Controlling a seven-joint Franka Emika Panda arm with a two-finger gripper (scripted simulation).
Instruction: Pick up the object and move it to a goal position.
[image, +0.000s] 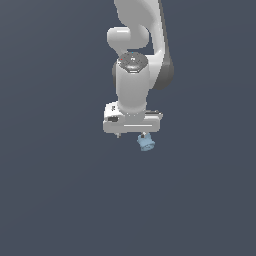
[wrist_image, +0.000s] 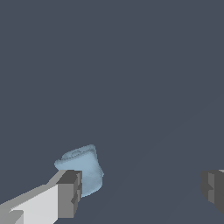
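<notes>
In the exterior view, the white Panda arm (image: 132, 75) hangs down from the top of the picture over a plain dark grey-blue ground. Its pincer (image: 131, 135) points downward, with the broad white hand body lying crosswise. Two short fingertips peep out below that body, well apart from each other: one toward the exterior view's left, the other toward the exterior view's right. The small light-blue object (image: 146, 144) sits right at the tip on the exterior view's right, just under the hand, tilted a little. Whether it rests on a surface or hangs in the air cannot be told here, for the ground shows no edge or shadow.

In the wrist view, the pincer (wrist_image: 142, 190) stands wide open, with a broad gap of bare background between its two dark grey pads (wrist_image: 70, 192). The object (wrist_image: 82, 168), stubby with a wider rim, lies beyond the tip of one finger, partly hidden behind it, and well apart from the other finger. Nothing is clamped between the two fingers.
</notes>
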